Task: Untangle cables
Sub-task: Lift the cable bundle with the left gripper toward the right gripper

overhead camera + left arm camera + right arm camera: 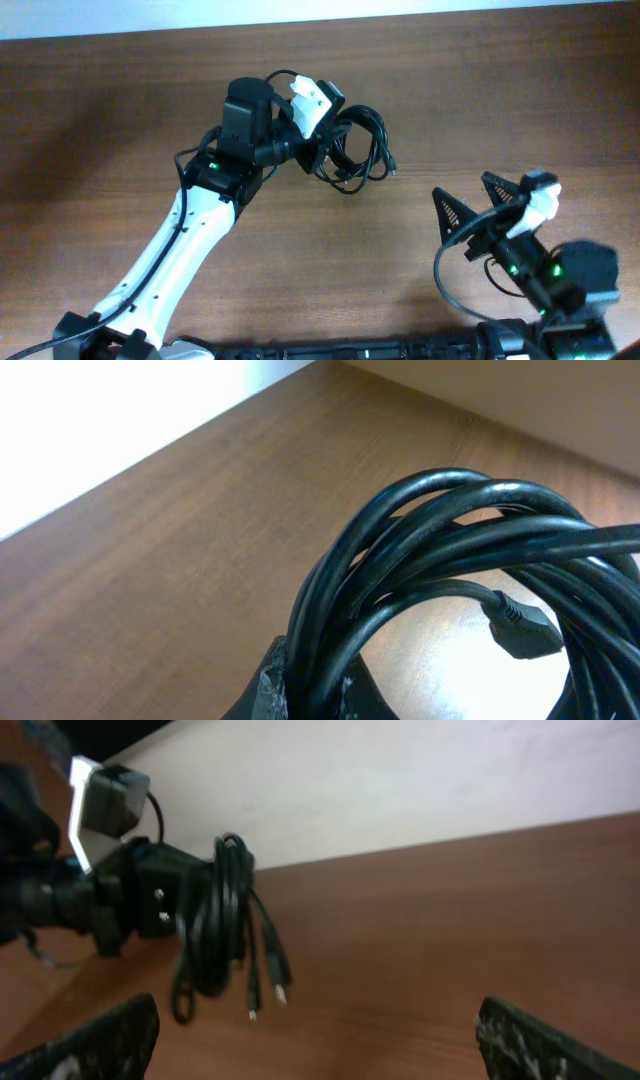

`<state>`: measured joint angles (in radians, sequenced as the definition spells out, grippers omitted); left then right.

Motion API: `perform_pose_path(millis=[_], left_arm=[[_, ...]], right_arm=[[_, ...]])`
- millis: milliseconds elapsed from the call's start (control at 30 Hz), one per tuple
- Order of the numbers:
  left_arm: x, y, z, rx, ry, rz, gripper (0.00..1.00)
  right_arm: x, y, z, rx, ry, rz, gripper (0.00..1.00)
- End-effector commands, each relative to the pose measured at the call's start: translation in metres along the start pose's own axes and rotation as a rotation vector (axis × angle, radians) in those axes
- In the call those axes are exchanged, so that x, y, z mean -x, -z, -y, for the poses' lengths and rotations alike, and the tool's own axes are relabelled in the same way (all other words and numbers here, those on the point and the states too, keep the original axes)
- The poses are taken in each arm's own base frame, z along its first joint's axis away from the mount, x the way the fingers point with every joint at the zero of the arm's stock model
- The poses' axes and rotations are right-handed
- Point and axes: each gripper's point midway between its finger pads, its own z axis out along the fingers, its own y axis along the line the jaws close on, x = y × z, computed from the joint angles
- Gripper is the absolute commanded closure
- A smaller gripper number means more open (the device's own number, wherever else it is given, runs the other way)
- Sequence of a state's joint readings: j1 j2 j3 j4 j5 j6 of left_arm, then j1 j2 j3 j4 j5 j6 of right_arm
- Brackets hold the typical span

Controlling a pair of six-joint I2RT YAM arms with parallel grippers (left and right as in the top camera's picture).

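A bundle of coiled black cables (357,148) hangs from my left gripper (322,150) above the far middle of the table. In the left wrist view the fingers (315,690) are shut on the cable loops (450,540), and a black plug (522,630) shows inside the coil. In the right wrist view the cable bundle (215,925) hangs with two plug ends (268,990) dangling free. My right gripper (470,205) is wide open and empty at the right front, well apart from the cables; its fingers frame bare table in the right wrist view (320,1040).
The wooden table (120,110) meets a pale wall (300,15) at the back. The left arm's white link (180,250) slants across the left front. The right arm's base (570,290) sits at the front right corner.
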<state>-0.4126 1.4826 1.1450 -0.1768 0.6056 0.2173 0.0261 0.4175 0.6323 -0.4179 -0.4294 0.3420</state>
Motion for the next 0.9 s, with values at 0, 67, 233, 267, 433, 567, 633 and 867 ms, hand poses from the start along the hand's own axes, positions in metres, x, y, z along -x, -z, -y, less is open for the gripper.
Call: perform_pose_path(millis=[0,67,233,267,433,567,633,867], left_arm=[[0.021,0.011,0.007,-0.013,-0.209,0.05,1.0],[0.022,0.011,0.011,-0.029,-0.294,0.058,1.0],[0.036,0.008,0.031,-0.092,-0.508,0.131,1.0],[0.042,0.006,0.038,-0.098,-0.542,0.155,1.0],[0.064,-0.004,0.064,-0.098,-0.625,0.232,1.0],[0.068,-0.006,0.07,-0.097,-0.637,0.243,1.0],[0.068,-0.006,0.07,-0.097,-0.638,0.243,1.0],[0.076,-0.003,0.071,-0.099,-0.559,0.268,0.68]], right_arm=[[0.012,-0.014,-0.028,0.144,-0.037,-0.109,0.01],[0.013,-0.023,-0.04,0.228,-0.062,-0.174,0.01],[0.024,-0.04,-0.059,0.389,-0.171,-0.212,0.01],[0.025,-0.041,-0.065,0.433,-0.189,-0.226,0.01],[0.014,-0.048,-0.067,0.492,-0.224,-0.297,0.08],[0.006,-0.058,-0.06,0.485,-0.259,-0.339,0.5],[0.004,-0.06,-0.059,0.486,-0.265,-0.348,0.74],[0.003,-0.063,-0.056,0.493,-0.155,-0.32,0.96]])
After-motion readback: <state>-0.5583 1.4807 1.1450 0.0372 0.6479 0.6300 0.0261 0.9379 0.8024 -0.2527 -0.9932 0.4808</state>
